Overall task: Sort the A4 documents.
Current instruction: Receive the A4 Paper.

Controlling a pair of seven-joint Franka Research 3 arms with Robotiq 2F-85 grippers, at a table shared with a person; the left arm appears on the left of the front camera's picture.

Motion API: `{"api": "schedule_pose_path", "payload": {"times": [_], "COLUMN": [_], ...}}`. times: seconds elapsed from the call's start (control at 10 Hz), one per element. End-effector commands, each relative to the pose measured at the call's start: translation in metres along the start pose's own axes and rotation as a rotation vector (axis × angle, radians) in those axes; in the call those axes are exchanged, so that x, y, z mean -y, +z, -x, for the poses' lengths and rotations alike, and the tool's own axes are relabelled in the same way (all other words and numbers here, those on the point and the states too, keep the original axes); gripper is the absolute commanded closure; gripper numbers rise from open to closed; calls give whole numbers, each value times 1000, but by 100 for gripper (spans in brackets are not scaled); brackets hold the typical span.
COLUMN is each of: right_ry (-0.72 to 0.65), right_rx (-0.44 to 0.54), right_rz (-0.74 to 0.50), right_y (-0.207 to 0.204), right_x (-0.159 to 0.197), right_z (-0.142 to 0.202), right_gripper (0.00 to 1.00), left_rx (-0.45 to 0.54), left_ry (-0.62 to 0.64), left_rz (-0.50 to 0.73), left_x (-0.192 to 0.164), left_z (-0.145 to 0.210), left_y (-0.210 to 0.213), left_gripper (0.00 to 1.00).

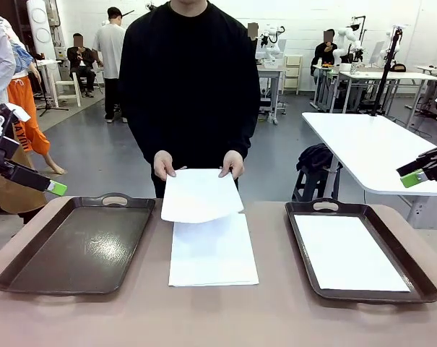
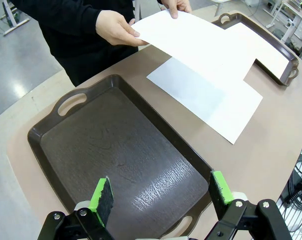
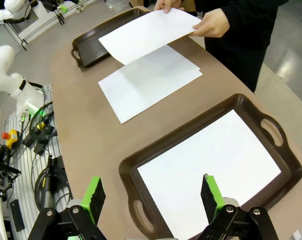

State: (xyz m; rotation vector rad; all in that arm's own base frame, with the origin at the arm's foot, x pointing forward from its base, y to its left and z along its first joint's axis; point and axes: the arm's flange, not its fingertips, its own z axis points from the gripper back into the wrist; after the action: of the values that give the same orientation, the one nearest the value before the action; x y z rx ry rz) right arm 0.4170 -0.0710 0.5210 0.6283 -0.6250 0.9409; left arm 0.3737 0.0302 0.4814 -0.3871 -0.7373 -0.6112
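Left gripper (image 2: 161,189) gapes over the empty left tray (image 2: 116,150), right gripper (image 3: 151,192) likewise over the right tray (image 3: 125,167) with one sheet (image 3: 210,170); I'd pinch the person's lifted sheet (image 1: 200,194), above the stack (image 1: 213,256), by its near edge

The left end effector (image 2: 161,192) had its jaws spread wide, the green pads (image 2: 102,194) facing each other across a bare gap, gripping nothing. In the front view it hung raised at the left edge, its fingers angled down and inward. The right end effector (image 3: 152,196) was likewise spread wide and unladen, raised at the right edge and pointing inward and slightly down.
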Motion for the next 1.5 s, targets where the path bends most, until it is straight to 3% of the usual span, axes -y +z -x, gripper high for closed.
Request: {"api": "schedule_pose_path", "payload": {"times": [0.0, 1.4], "right_ry": [5, 5], "right_rx": [8, 8], "right_rz": [-7, -7], "right_y": [0, 0], "right_x": [-1, -1], "right_z": [-1, -1], "right_gripper": [0, 0], "left_rx": [9, 9], "left_ry": [-15, -15], "left_rz": [15, 15], "left_x": [-3, -3], "left_z": [3, 3], "left_y": [-1, -1], "left_gripper": [0, 0]}}
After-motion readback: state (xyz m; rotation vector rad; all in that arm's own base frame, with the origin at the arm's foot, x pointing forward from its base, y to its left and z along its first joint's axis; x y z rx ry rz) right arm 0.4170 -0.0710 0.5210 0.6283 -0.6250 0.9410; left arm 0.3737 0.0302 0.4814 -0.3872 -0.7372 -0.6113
